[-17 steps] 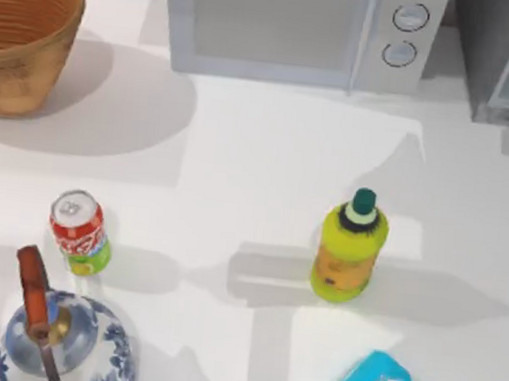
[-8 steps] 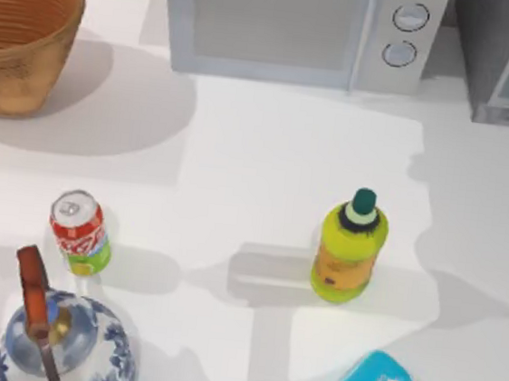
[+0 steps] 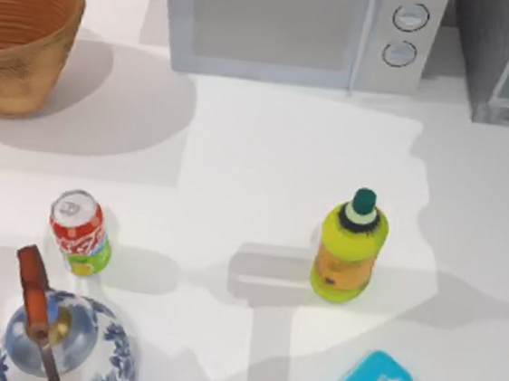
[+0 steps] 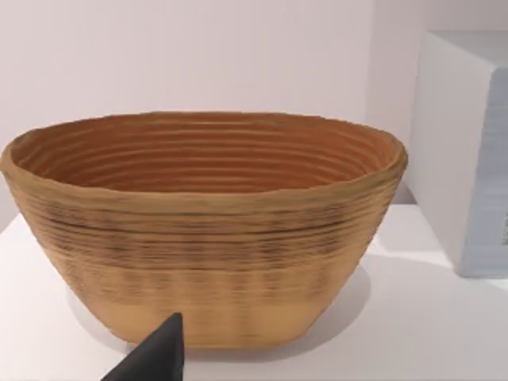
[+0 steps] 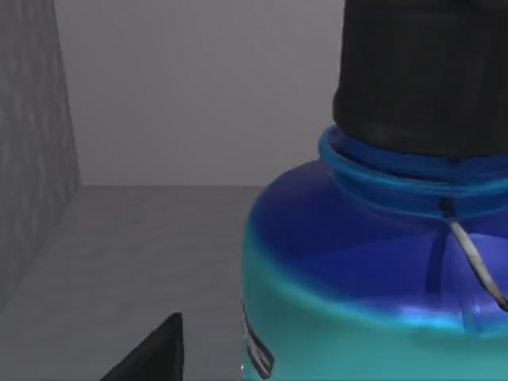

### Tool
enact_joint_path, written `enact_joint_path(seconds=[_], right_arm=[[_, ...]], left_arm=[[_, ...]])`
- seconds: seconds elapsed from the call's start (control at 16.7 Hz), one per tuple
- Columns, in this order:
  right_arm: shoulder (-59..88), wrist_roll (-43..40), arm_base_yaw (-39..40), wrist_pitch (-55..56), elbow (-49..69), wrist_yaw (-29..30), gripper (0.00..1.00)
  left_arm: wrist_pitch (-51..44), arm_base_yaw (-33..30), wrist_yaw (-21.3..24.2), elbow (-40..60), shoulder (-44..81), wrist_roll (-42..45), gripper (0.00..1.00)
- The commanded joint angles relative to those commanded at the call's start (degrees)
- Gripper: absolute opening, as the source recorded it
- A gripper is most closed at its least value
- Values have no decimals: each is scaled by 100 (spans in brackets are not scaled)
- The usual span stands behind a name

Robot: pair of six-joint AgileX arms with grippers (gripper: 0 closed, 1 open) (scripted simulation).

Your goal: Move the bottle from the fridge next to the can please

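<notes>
Right now the right gripper [image 5: 151,353] is reaching inside the fridge [image 3: 505,62], the grey cabinet at the tabletop's far right corner, and its wrist camera is looking at the bottle [image 5: 373,262] from very close. The bottle is standing upright on the grey fridge floor, its long axis vertical, teal body below, blue shoulder above, black cap on top. One dark fingertip is showing at the bottom of that view, just beside the bottle's body. I cannot tell whether the fingers are spread or closed, nor whether they are touching the bottle.

The relation that matters: the bottle is sitting directly ahead of the right gripper and slightly to one side of the visible fingertip, so the fingers would probably need to straddle the upright body from the side before closing. The right arm is clearly the nearer one.

The can [image 3: 79,232] is standing upright near the tabletop's front left corner, just behind the blue-and-white teapot [image 3: 65,344]. The yellow-green bottle [image 3: 349,248] is standing towards the middle right, between fridge and can, so the carry will likely have to pass around it.

The left gripper [image 4: 155,357] is idling at the left edge, facing the wicker basket [image 4: 202,230] in the far left corner; its fingers' state cannot be told either.
</notes>
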Motion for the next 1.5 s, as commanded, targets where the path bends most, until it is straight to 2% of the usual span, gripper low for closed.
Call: enact_joint_path(seconds=[0.24,0.54,1.32,1.5], right_arm=[[415,1,61,-335,755,65,100],[485,1,72,-397,881,77,100],[485,1,72,-397,881,77,2],[485,1,72,-397,881,77,0]], left_arm=[[0,0,0,0,0,0,100],[0,0,0,0,0,0,100],[0,0,0,0,0,0,100],[0,0,0,0,0,0,100]])
